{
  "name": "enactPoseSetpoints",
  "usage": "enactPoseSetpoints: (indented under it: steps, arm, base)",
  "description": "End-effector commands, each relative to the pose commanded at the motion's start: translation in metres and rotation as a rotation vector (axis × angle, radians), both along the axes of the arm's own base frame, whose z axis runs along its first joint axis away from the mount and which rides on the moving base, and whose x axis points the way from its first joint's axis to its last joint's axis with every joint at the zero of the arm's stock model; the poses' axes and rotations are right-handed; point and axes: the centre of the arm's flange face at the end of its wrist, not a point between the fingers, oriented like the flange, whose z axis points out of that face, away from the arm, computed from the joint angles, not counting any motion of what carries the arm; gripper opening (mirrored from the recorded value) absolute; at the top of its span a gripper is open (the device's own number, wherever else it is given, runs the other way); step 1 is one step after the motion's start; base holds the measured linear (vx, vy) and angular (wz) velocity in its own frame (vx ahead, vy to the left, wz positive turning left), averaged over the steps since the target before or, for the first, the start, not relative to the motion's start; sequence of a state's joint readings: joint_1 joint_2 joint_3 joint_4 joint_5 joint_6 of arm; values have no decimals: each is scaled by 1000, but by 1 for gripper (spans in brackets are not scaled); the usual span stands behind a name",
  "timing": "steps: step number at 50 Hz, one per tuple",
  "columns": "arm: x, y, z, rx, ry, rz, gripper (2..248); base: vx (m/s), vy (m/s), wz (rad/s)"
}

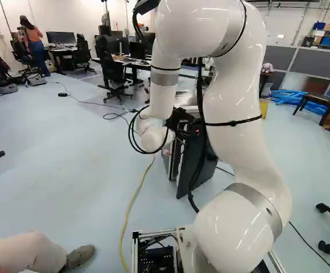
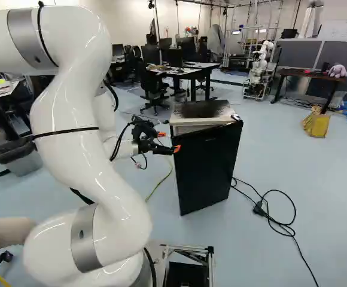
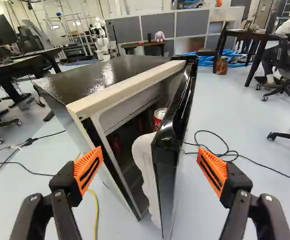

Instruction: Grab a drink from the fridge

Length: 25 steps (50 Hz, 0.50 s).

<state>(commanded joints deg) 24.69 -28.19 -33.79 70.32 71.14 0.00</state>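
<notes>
My gripper (image 2: 169, 142) stands just left of the small black fridge (image 2: 206, 164) in the right base view. In the wrist view the gripper (image 3: 150, 169) is open, with its orange pads wide apart. The fridge door (image 3: 177, 150) is partly open, its edge ahead of the gap between the fingers. Behind the door's edge a red can (image 3: 159, 116) shows, and more red shapes are dim inside the fridge (image 3: 127, 62). In the left base view the gripper's fingers are mostly hidden by the arm.
Black cable (image 2: 275, 218) lies on the floor beside the fridge. A yellow cable (image 1: 132, 202) crosses the floor. A person's leg and shoe (image 1: 78, 257) are close to the base. Another robot (image 2: 260, 72) stands far back; desks and chairs are behind the fridge.
</notes>
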Motion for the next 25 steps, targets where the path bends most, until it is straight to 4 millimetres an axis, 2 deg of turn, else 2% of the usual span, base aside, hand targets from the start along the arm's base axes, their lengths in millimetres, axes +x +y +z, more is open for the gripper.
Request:
enactPoseSetpoints:
  steps: [25]
  arm:
    - [-2, 1, 0, 0, 1, -1, 247]
  base:
    - [0, 0, 0]
